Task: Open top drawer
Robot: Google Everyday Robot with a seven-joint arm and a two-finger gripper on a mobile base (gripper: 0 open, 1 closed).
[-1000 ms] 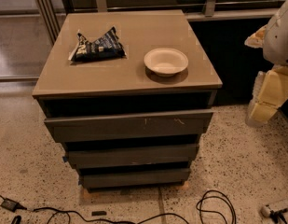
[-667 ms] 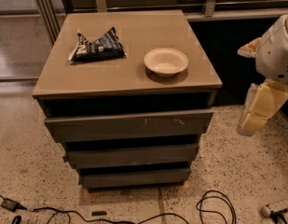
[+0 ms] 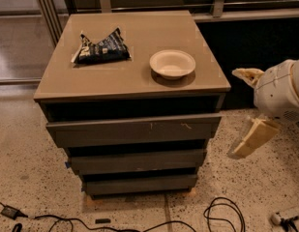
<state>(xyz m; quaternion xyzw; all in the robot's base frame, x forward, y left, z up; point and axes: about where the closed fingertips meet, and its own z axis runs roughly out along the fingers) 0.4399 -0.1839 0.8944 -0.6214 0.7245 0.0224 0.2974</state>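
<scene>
The top drawer (image 3: pixel 134 129), directly under the worktop (image 3: pixel 115 83) on the cabinet's near face, is seen shut, so nothing of its inside can be told; the pull is judged not yet begun. The gripper (image 3: pixel 239 113) is held right of the drawer front, apart from it, jaws spread and empty. On the worktop a white bowl (image 3: pixel 172 63) is seen empty, a dark snack bag (image 3: pixel 101 48) to its left.

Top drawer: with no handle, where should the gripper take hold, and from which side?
The upper edge of the top drawer, probably, from the front: its face is flat and handleless, but the dark gap above leaves that edge free. The gripper hangs right of the cabinet.
</scene>
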